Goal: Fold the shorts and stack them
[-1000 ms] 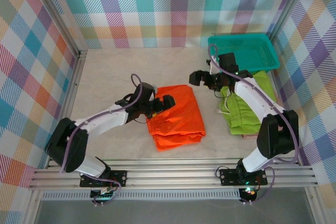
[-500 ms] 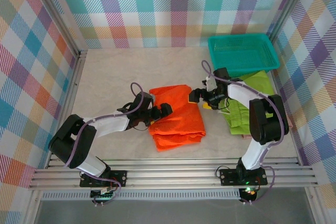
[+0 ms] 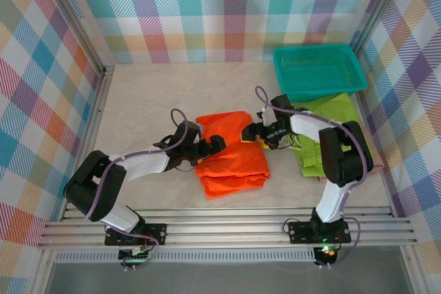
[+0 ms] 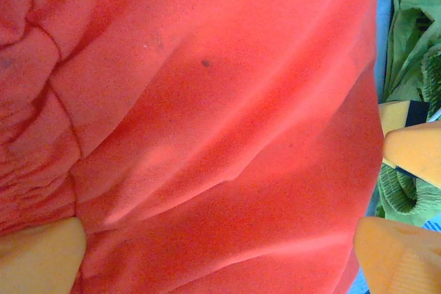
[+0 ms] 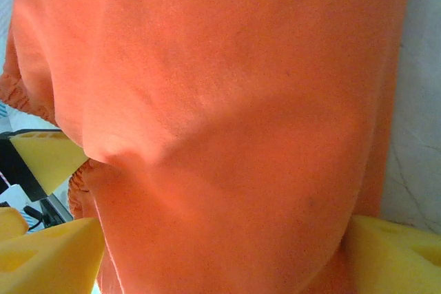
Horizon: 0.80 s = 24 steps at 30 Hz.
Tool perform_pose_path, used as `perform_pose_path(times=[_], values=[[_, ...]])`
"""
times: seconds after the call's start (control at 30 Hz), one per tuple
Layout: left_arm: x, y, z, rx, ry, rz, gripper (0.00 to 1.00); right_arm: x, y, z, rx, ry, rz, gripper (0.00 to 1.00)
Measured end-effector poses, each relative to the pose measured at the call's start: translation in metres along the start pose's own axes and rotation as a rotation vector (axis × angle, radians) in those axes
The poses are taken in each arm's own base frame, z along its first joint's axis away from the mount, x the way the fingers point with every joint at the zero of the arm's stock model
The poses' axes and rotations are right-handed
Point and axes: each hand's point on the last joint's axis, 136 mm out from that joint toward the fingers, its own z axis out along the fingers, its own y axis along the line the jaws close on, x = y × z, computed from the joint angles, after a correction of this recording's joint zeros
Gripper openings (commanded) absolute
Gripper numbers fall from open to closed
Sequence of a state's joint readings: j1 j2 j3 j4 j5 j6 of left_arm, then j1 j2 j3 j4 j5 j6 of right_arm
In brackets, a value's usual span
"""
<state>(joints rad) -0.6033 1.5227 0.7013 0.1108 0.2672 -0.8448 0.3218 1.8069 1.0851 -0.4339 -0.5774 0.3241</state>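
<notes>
The bright orange shorts (image 3: pixel 231 156) lie folded mid-table. My left gripper (image 3: pixel 210 146) is at their left edge, open, its pads (image 4: pixel 38 256) wide apart with orange cloth (image 4: pixel 207 122) spanning the gap. At their upper right edge is my right gripper (image 3: pixel 256 132), open, with its pads (image 5: pixel 393 253) straddling a bulge of the orange cloth (image 5: pixel 234 122). The lime green shorts (image 3: pixel 324 132) lie folded at the right, on top of the dusty pink shorts (image 3: pixel 373 153), of which a thin edge shows.
A teal plastic basket (image 3: pixel 318 70) stands at the back right, just behind the green shorts. Plaid walls enclose the table on three sides. Bare tabletop (image 3: pixel 151 101) lies to the left and behind the orange shorts.
My right gripper has come down and toward the front, from above and behind the orange shorts' upper right corner to their right edge, and its jaws have narrowed slightly. The left gripper has come down a little at the left edge.
</notes>
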Motion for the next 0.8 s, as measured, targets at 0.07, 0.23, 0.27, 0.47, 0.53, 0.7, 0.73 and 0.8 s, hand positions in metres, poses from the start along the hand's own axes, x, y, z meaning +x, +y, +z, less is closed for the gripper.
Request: perform_pose_path(times=[0.07,0.23,0.27,0.47,0.53,0.7,0.73,0.8], values=[[0.000,0.000,0.000,0.000,0.000,0.000,1.00,0.001,0.000,0.002,-0.001,0.001,0.000,0.87],[0.000,0.000,0.000,0.003,-0.002,0.001,1.00,0.001,-0.004,0.003,0.029,-0.003,0.000,0.89],[0.000,0.000,0.000,0.003,-0.002,0.001,1.00,0.000,-0.007,0.003,0.041,-0.006,0.000,0.88],[0.000,0.000,0.000,0.003,-0.002,0.001,1.00,0.000,-0.020,0.002,0.116,-0.018,0.008,0.88],[0.000,0.000,0.000,0.003,-0.002,0.001,1.00,-0.001,-0.021,0.002,0.122,-0.021,0.009,0.86],[0.000,0.000,0.000,0.003,-0.003,0.001,1.00,0.001,-0.018,0.007,0.101,-0.007,0.010,0.79],[0.000,0.000,0.000,0.003,-0.002,0.001,1.00,0.002,-0.017,0.009,0.100,-0.004,0.007,0.78],[0.000,0.000,0.000,0.004,-0.002,0.001,1.00,0.003,-0.013,0.011,0.090,0.002,0.000,0.76]])
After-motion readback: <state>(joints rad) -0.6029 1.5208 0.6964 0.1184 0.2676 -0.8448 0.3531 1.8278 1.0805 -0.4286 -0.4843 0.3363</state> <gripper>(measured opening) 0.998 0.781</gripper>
